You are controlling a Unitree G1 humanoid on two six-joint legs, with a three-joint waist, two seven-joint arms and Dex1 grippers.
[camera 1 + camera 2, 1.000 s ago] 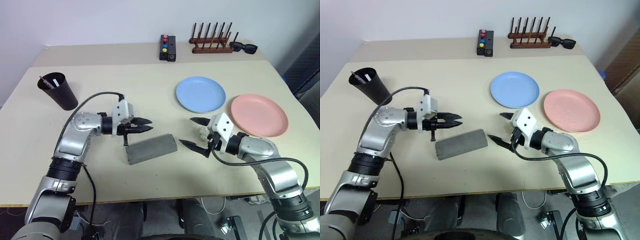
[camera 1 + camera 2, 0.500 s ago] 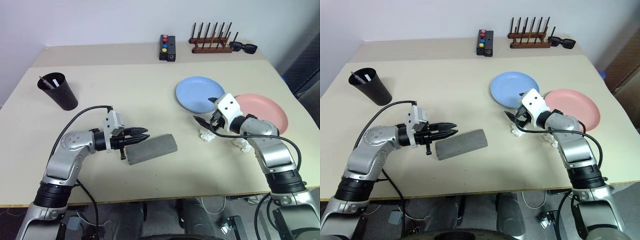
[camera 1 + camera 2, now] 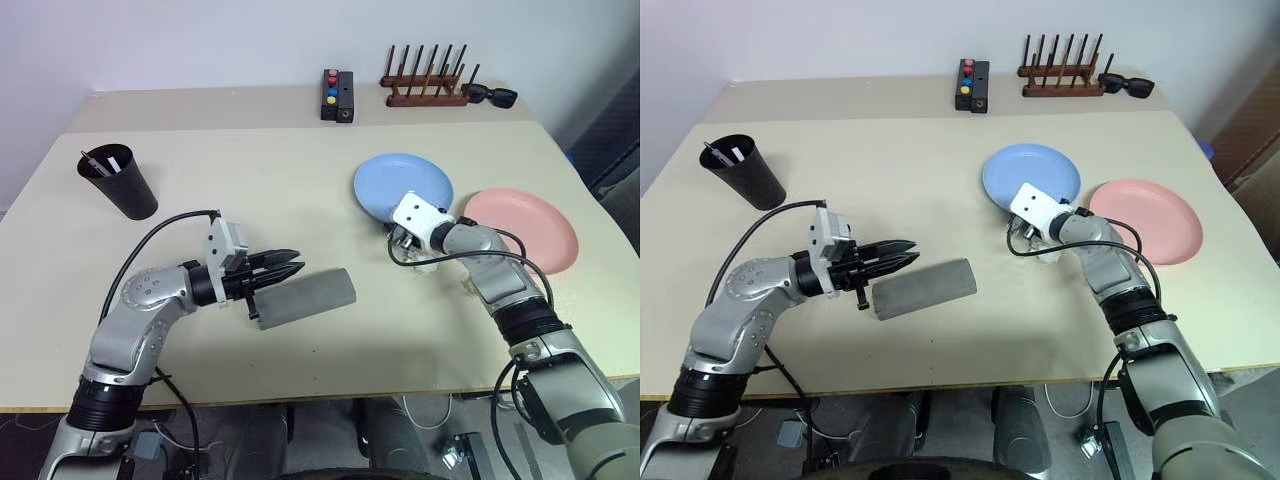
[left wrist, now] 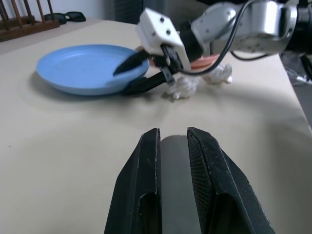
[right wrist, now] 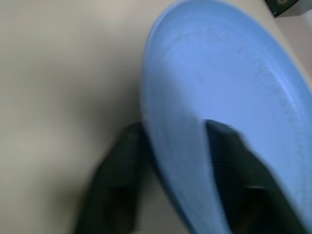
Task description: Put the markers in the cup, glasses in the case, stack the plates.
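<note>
Forward goes the right gripper (image 4: 146,73) from beside the grey case (image 3: 303,296), and now its fingers straddle the near rim of the blue plate (image 3: 403,187), closing on it. Pink plate (image 3: 522,229) waits just beyond, so stacking looks next. Left gripper (image 3: 282,271) hovers nearly shut, empty, over the case.

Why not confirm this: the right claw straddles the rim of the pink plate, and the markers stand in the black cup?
Wrong plate. The right claw straddles the rim of the blue plate, as the right wrist view shows; the pink plate lies untouched. The markers do stand in the black cup.
</note>
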